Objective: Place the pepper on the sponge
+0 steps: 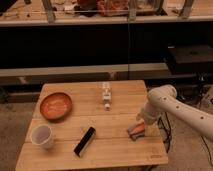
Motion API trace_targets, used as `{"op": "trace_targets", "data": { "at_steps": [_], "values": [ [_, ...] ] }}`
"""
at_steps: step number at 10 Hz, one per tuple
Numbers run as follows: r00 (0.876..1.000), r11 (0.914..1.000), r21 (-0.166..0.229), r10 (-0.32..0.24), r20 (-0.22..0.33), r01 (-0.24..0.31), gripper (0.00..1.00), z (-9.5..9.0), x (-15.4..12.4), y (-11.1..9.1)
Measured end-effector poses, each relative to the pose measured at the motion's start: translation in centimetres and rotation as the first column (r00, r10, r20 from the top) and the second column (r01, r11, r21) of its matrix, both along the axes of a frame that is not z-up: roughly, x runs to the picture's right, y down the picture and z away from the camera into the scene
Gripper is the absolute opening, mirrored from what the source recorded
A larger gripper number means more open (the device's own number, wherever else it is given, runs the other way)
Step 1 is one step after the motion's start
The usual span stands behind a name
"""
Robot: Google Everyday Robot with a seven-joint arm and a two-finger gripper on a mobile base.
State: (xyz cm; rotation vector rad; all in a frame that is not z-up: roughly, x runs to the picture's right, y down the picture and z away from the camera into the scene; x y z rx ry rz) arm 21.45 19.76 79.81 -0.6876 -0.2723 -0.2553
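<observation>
The pepper lies on the sponge, at about 4 o'clock from the middle of the tabletop. The gripper hangs just above them at their 1 o'clock side, and I cannot tell how far open it is or whether it grips the pepper. A plate sits at 10 o'clock.

Pepper lies on sponge at the right, claw just above; plate far left.
</observation>
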Motion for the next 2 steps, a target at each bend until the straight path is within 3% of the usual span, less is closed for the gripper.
{"op": "trace_targets", "data": {
  "at_steps": [2],
  "values": [
    [1.000,0.9999,-0.009,0.013,0.001,-0.013,0.80,0.04,0.06,-0.09]
  ]
}}
